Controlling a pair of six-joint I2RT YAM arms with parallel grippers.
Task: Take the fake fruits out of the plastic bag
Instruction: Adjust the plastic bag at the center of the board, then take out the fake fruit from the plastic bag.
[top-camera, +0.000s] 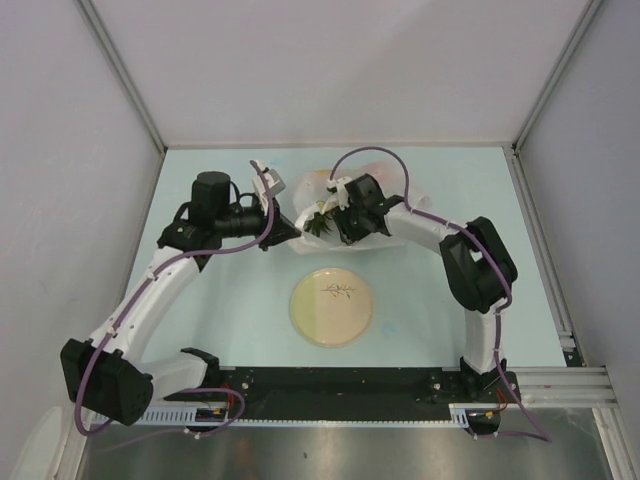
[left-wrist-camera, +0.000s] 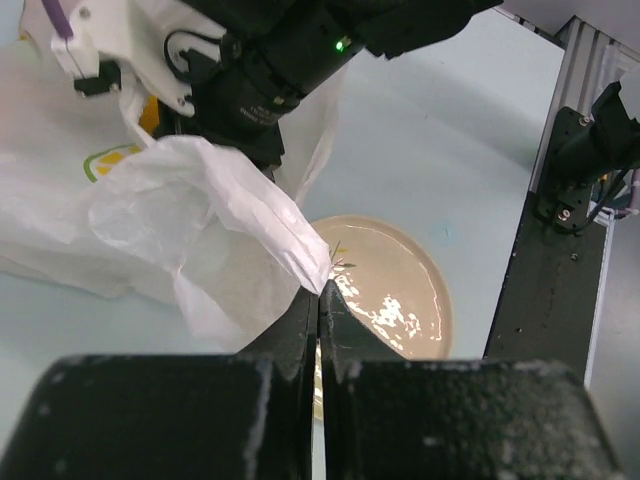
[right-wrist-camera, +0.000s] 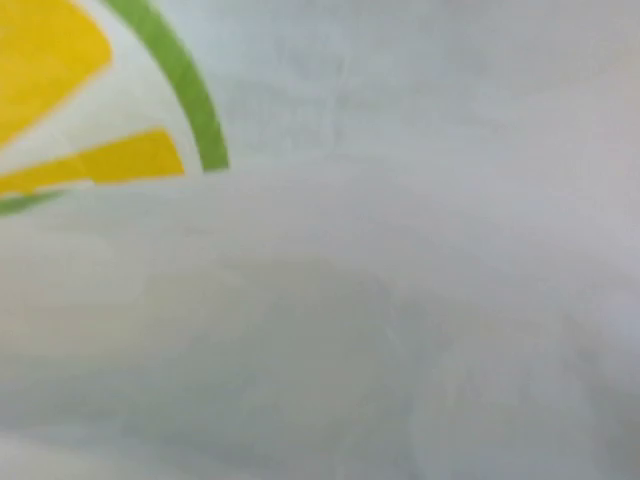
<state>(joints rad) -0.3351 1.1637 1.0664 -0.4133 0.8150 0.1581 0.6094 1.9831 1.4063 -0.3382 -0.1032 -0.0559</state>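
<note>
1. The left claw (left-wrist-camera: 319, 297) is pinched tight on a corner flap of the plastic bag (left-wrist-camera: 150, 200), right at its fingertips.
2. The bag sits at the far middle of the counter (top-camera: 430, 300), just beyond the beige plate (top-camera: 331, 306).
3. The right claw (top-camera: 333, 216) is shoved into the bag's mouth. Its own camera shows only white film and lemon print, so I can't tell how wide it is.
4. Green spiky leaves (top-camera: 320, 223) poke out at the opening, just beside the right claw and between the two claws.
</note>
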